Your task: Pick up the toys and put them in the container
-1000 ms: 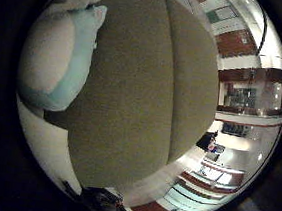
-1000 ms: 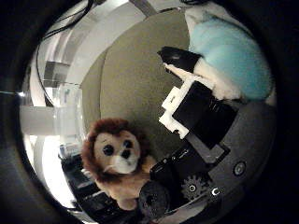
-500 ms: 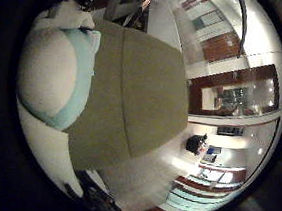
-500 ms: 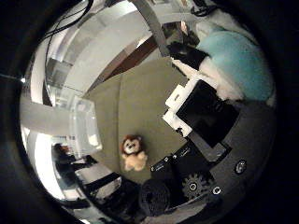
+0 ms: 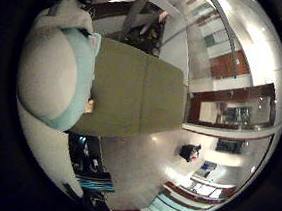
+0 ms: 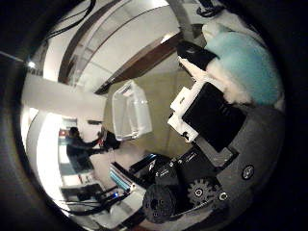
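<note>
A teal and white plush toy (image 5: 56, 77) fills the space close to my palm, lifted well above the olive-green table (image 5: 131, 97). My right hand (image 6: 207, 115) is curled round the toy, whose teal fur (image 6: 245, 62) shows past the white and black fingers (image 6: 185, 103). A clear plastic container (image 6: 131, 115) stands on the table near its edge, off to the side of the hand and far below it. A bit of the tan lion toy shows past the edge of the teal toy.
Beyond the table's edge lies a shiny pale floor (image 5: 155, 162). Wood-panelled walls (image 5: 232, 94) and shelving stand further off. Dark equipment (image 5: 88, 160) sits on the floor beside the table.
Both views have pulled far back from the table, so the hand has risen with the teal toy. The lion toy has all but left the view and the clear container has come in.
</note>
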Action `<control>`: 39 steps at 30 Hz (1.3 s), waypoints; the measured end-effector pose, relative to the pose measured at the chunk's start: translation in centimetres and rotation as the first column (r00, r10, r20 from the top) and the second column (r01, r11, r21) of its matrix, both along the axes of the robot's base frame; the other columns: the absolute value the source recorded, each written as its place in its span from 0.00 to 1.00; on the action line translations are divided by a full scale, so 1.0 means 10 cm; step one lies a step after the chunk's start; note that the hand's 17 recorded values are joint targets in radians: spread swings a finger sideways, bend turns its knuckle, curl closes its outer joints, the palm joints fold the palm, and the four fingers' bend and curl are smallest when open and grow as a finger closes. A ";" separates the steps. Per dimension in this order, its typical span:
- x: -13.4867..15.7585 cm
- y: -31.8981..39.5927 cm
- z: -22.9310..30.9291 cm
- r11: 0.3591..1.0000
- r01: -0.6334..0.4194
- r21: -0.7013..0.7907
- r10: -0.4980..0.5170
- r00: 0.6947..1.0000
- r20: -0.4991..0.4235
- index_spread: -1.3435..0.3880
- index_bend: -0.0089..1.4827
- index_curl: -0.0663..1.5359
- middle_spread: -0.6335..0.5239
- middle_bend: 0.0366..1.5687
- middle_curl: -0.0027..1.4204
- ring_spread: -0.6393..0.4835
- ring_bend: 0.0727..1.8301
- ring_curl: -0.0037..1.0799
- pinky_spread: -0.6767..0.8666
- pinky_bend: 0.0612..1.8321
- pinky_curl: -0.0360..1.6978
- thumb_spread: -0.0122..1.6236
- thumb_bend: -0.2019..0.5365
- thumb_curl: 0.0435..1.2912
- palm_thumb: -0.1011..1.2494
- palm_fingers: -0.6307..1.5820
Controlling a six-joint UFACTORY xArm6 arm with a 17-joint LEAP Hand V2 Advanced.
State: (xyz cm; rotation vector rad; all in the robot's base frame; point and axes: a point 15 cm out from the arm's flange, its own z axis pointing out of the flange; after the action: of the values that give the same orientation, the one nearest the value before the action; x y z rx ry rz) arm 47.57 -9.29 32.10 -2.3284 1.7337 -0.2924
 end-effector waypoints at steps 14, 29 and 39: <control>-0.93 3.34 -0.37 0.928 -0.344 0.142 0.348 0.937 -0.003 0.64 0.77 0.57 0.42 0.87 0.51 0.36 0.71 0.73 0.33 0.79 0.44 0.65 0.26 0.45 0.87 0.79; -0.75 4.62 -1.53 0.888 -0.439 0.138 0.423 0.896 0.133 0.63 0.74 0.57 0.42 0.85 0.51 0.36 0.71 0.74 0.32 0.78 0.46 0.65 0.25 0.42 0.82 0.78; -0.55 4.63 -1.72 0.896 -0.425 0.131 0.397 0.897 0.192 0.58 0.54 0.57 0.39 0.73 0.50 0.34 0.67 0.68 0.27 0.75 0.47 0.60 0.24 0.39 0.76 0.63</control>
State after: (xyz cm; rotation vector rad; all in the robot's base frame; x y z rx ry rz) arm 42.05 36.97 14.85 -2.3949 1.1044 -0.2366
